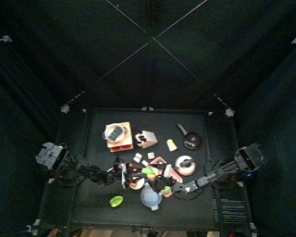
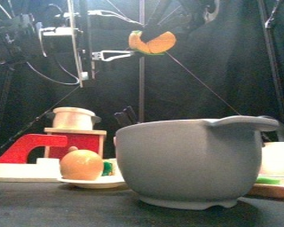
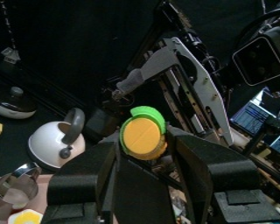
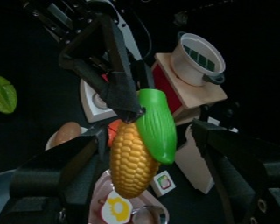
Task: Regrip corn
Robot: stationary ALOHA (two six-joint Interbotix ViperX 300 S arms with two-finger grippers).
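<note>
The corn is a yellow cob with a green husk along one side. My left gripper is shut on its upper end and holds it in the air above the table. In the left wrist view the corn shows end-on between the left jaws. My right gripper is open, with its jaws spread wide on either side of the cob and apart from it. In the front view the corn hangs high beside the left gripper.
A large grey bowl stands at the table's front. A round fruit on a plate, a red toy block and a white pot on a wooden box lie below. A white kettle stands nearby.
</note>
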